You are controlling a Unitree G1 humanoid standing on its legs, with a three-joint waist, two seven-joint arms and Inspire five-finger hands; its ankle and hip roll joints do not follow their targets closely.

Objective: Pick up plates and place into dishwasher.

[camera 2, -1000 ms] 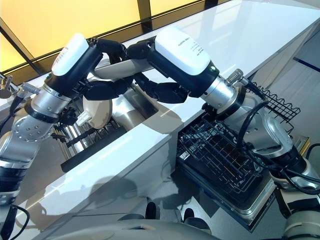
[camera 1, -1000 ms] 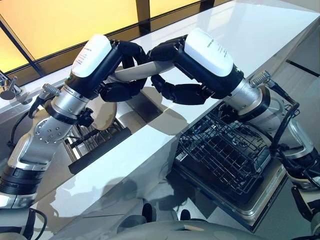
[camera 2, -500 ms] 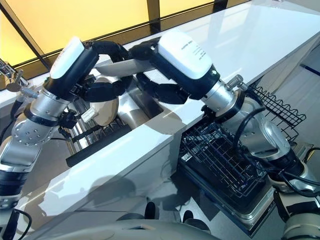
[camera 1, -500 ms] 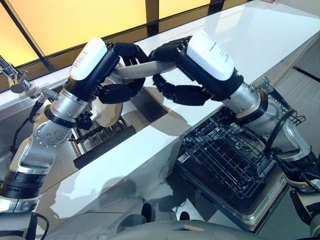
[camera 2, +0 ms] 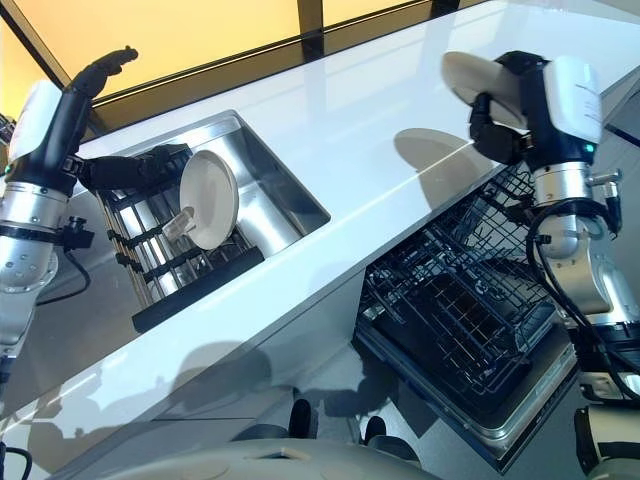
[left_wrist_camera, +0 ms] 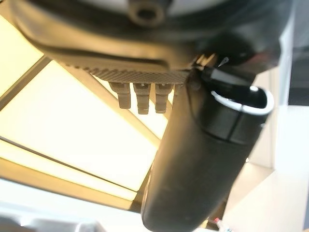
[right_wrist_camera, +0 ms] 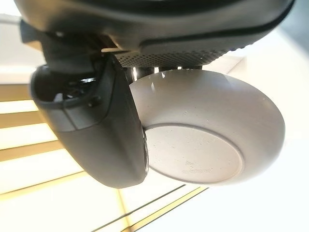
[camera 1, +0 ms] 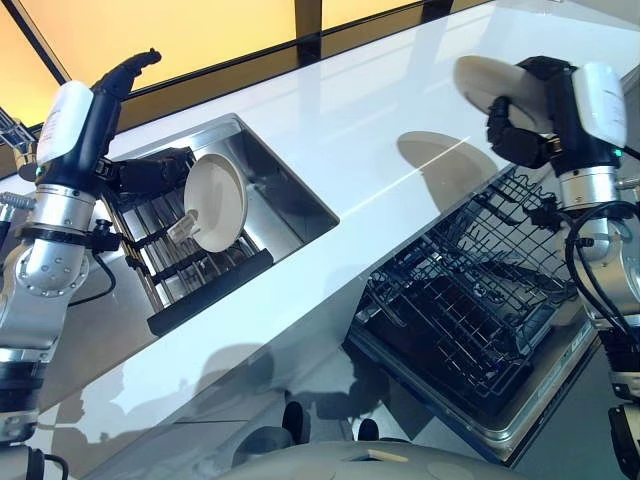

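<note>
The countertop (camera 1: 380, 120) was glossy white. Sunk into it, the sink (camera 1: 290, 190) was brushed silver-grey, and the plate (camera 1: 218, 203) standing in its dark rack (camera 1: 165, 265) was cream. Right of the sink, the plate (camera 1: 485, 85) in the black, white-backed right hand (camera 1: 530, 105) was pale grey-beige, faintly speckled underneath as far as I could tell. The dishwasher basket (camera 1: 470, 300) below was black wire. Beyond the countertop, the panels (camera 1: 200, 30) glowed amber.
</note>
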